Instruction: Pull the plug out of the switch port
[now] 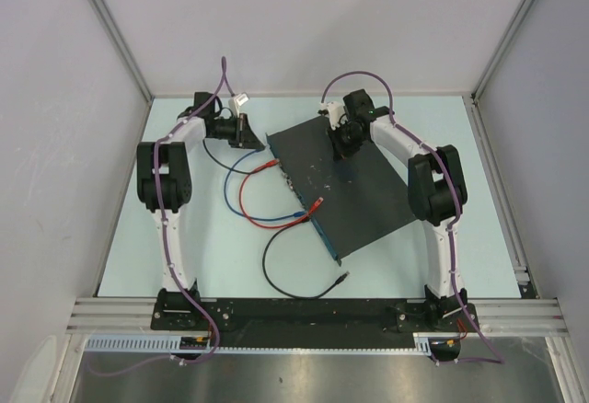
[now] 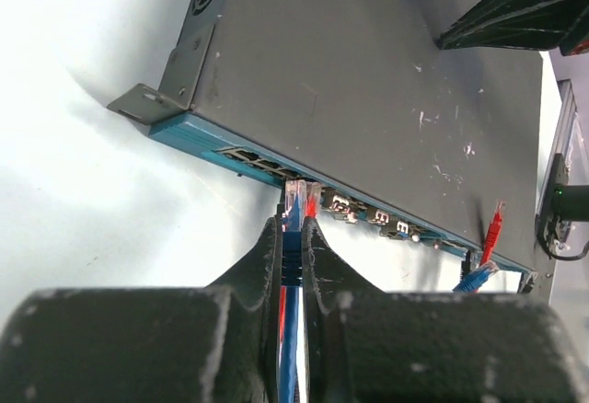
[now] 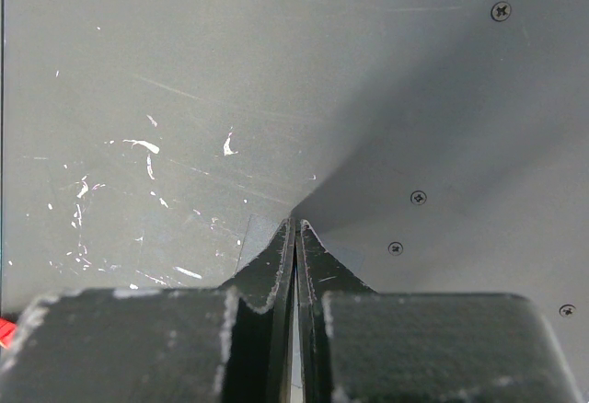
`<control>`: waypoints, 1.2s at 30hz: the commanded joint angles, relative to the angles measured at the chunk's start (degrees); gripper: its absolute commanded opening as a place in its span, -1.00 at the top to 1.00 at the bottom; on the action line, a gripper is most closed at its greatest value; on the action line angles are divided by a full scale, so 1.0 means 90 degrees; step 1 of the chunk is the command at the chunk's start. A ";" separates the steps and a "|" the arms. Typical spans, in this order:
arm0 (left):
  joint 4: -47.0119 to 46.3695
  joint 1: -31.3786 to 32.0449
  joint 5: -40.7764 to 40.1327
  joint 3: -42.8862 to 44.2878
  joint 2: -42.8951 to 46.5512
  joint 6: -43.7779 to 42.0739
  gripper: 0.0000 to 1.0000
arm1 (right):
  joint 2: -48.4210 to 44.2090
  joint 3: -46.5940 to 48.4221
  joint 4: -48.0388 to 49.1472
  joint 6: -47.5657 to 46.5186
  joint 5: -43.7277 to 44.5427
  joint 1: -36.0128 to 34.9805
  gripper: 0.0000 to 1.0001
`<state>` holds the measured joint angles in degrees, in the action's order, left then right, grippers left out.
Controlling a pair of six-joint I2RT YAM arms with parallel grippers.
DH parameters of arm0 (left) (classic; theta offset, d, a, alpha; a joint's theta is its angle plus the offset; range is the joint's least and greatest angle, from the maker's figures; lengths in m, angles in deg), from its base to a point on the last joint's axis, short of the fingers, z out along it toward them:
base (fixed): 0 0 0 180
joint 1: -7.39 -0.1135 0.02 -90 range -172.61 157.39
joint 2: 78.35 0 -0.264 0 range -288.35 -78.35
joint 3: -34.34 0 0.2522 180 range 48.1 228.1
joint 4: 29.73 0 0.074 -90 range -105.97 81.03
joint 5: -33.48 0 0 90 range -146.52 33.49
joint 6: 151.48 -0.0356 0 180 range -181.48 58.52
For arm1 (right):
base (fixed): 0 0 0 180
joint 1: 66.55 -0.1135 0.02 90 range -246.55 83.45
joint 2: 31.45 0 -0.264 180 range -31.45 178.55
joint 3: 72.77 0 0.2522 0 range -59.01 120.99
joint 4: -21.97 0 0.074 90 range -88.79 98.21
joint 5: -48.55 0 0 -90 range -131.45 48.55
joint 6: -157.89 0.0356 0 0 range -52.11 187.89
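- Left fingers (image 2: pixel 267 270) pinched narrow on the blue-cabled plug (image 2: pixel 296 201), at the switch (image 2: pixel 368 81) port edge, near its bracket (image 2: pixel 147 104) end.
- Right fingers (image 3: pixel 272 279) pressed together, tips down on the switch top.
- Pull straight out from that edge, switch pinned; no twisting.
- Can't tell whether the plug is seated; a red-cabled plug sits right beside it.

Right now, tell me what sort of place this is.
Likely a robotics lab test cell: a left arm and right arm bolted at a pale table's edge, plain partition walls on aluminium framing, and a network switch with a blue patch cable clamped in the left end effector.
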<state>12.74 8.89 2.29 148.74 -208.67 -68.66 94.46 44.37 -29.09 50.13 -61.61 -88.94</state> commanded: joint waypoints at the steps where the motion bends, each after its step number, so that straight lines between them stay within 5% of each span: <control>1: -0.0006 0.0019 -0.0350 0.0292 0.0076 -0.0228 0.87 | 0.0835 -0.0373 0.0033 -0.0156 0.0238 -0.0266 0.93; 3: -0.0045 0.0019 -0.0479 0.0273 0.0076 -0.0218 0.40 | 0.0825 -0.0373 0.0033 -0.0156 0.0238 -0.0266 0.93; 8: -0.0094 0.0116 0.0027 0.0039 0.0319 -0.0315 0.02 | 0.0815 -0.0392 0.0053 -0.0156 0.0248 -0.0276 0.92; 25: 0.1049 0.0449 -0.0040 -0.0303 0.0202 -0.1682 0.08 | 0.0825 -0.0402 0.0043 -0.0195 0.0297 -0.0324 0.90; 31: 0.0979 0.0439 -0.0429 -0.0547 0.1138 -0.1682 0.07 | 0.0805 -0.0421 0.0062 -0.0205 0.0307 -0.0334 0.90; 36: 0.1720 0.0439 -0.0927 -0.1259 0.2718 -0.2764 0.04 | 0.0825 -0.0402 0.0053 -0.0224 0.0316 -0.0344 0.87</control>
<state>23.95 12.96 -3.41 140.39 -199.38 -83.59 94.35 44.34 -29.17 49.58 -60.70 -89.40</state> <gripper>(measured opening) 0.470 0.058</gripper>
